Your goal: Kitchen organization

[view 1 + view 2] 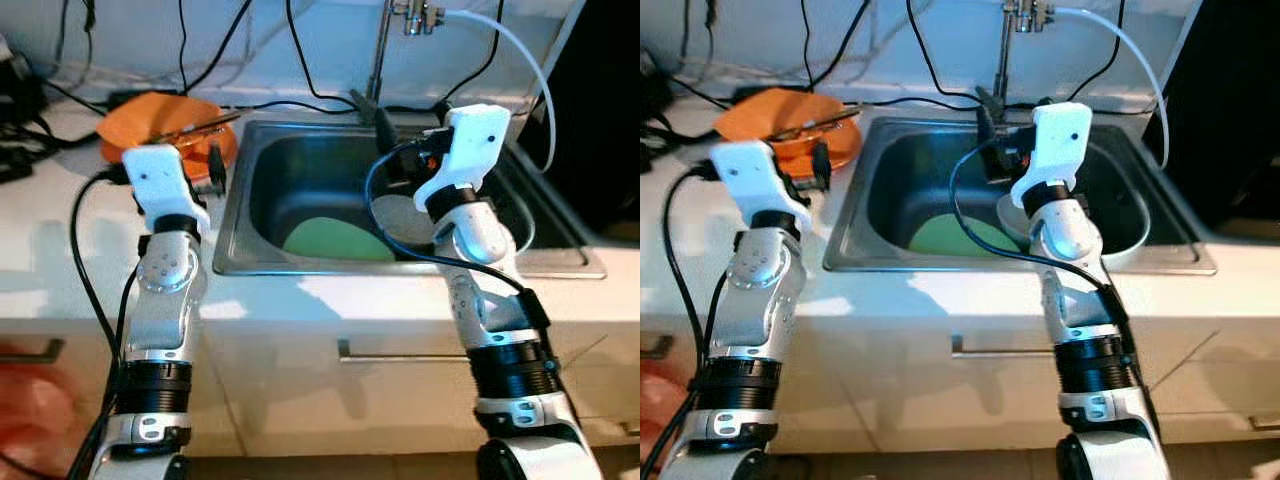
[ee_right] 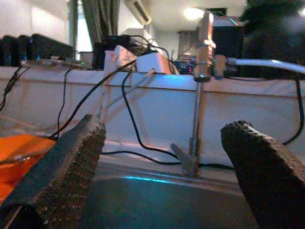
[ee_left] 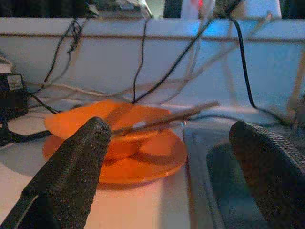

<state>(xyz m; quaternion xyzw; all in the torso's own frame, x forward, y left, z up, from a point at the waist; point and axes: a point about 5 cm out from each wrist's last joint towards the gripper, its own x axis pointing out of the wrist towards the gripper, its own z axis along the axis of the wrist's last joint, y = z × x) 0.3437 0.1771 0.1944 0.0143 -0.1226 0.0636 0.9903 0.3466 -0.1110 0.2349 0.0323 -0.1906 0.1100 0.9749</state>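
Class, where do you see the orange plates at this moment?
In the left eye view, the orange plates sit on the counter at the robot's left, beside the sink, just beyond the open left gripper.

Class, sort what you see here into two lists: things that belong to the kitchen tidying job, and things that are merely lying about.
Belonging to the job:
orange plates, stacked on the counter
utensil resting across them
green plate in the sink
pale dish in the sink
left gripper, open
right gripper, open

Lying about:
black cables
tap
white hose
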